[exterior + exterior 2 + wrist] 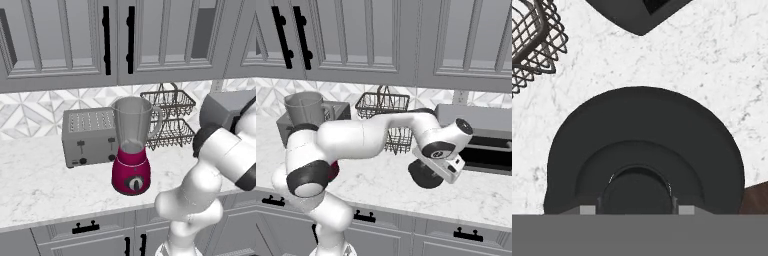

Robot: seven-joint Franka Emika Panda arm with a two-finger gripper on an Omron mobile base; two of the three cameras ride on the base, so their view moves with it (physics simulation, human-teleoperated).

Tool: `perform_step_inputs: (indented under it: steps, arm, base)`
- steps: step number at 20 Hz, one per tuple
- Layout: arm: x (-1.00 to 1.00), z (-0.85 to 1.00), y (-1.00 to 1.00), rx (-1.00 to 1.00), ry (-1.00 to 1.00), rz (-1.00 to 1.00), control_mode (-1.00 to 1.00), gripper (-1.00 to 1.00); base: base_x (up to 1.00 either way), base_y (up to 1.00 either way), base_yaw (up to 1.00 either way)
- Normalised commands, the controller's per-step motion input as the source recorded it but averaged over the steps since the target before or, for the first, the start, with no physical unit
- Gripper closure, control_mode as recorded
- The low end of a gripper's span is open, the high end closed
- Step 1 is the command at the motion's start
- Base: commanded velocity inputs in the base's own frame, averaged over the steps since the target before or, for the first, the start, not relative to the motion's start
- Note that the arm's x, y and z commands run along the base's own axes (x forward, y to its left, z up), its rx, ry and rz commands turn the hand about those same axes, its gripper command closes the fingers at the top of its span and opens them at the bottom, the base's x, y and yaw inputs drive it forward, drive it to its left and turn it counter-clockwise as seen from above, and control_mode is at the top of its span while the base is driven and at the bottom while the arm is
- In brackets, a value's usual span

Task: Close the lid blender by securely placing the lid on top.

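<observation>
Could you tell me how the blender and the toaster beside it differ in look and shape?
The blender is tall, with a rounded magenta base and a clear grey tapered jar that stands open at the top; the toaster is low, boxy and silver-grey. The blender carries one round black dial at the front; the toaster has small dark knobs along its lower front. Both stand upright on the marble counter.

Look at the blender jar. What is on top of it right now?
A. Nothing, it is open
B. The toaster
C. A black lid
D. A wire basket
A: the blender has a clear jar with a bare, open rim, while the lid is held low in the gripper, off to the side over the marble counter.
</observation>
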Motion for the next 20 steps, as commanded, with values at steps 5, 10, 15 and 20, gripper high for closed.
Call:
perform_step_inputs:
  steps: [5,10,15,20]
  arm:
    - [-0.20,0.80,0.82,0.00,-0.06,0.00,-1.00,1.00]
    - [-0.28,0.31,0.48,0.00,-0.05,-0.01,-1.00,1.00]
    - [-0.39,0.18,0.36,0.00,-0.09,0.00,-1.00,1.00]
    - [-0.16,0.64,1.00,0.00,-0.15,-0.02,-1.00,1.00]
  base:
    - [0.00,0.00,0.00]
    - [0.00,0.00,0.00]
    - [0.00,0.00,0.00]
    - [0.00,0.00,0.00]
